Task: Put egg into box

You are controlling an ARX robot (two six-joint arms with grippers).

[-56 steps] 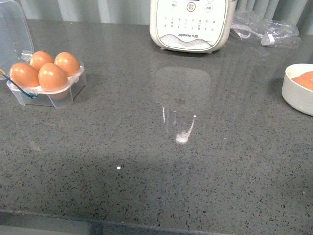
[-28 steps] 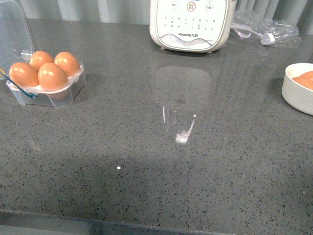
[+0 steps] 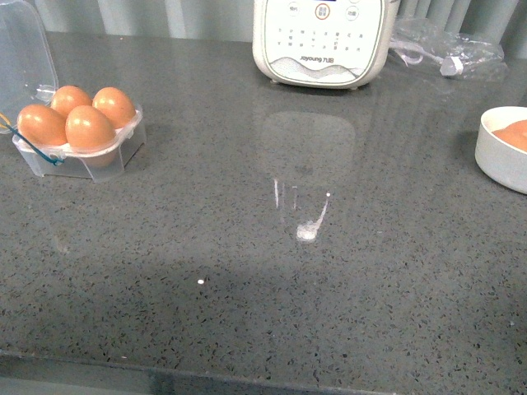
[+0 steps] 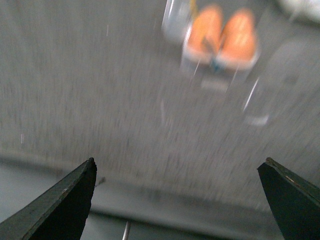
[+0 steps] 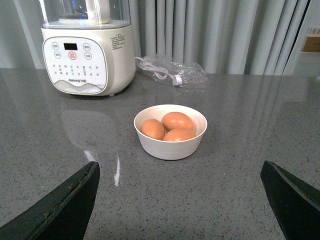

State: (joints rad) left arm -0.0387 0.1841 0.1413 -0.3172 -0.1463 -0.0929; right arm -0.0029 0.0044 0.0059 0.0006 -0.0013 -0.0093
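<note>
In the front view the box (image 3: 78, 152) sits at the far left of the grey counter (image 3: 263, 271), its clear lid (image 3: 25, 49) standing open behind it, and all four cups hold orange-brown eggs (image 3: 89, 129), so the egg of the task is already in the box with no free cup left. Against the two earlier front pictures almost nothing differs: box, eggs, the white appliance (image 3: 321, 41) at the back, the plastic bag (image 3: 449, 49) beside it and the white bowl (image 3: 498, 160) at the right edge lie where they did, apart from a tiny shift of the whole picture, and no arm shows in any of them. I judge the placing done, with closing the lid the only thing that might remain. The left wrist view is smeared, which suggests that arm is moving; the left gripper (image 4: 179, 161) has its jaws spread wide with nothing between them, and the box (image 4: 216, 64) shows blurred, well apart from the fingertips. The right wrist view is sharp, which suggests a resting arm: the right gripper (image 5: 180, 164) is likewise wide apart and empty, hanging over bare counter near the bowl (image 5: 170, 150), which holds three more eggs.
</note>
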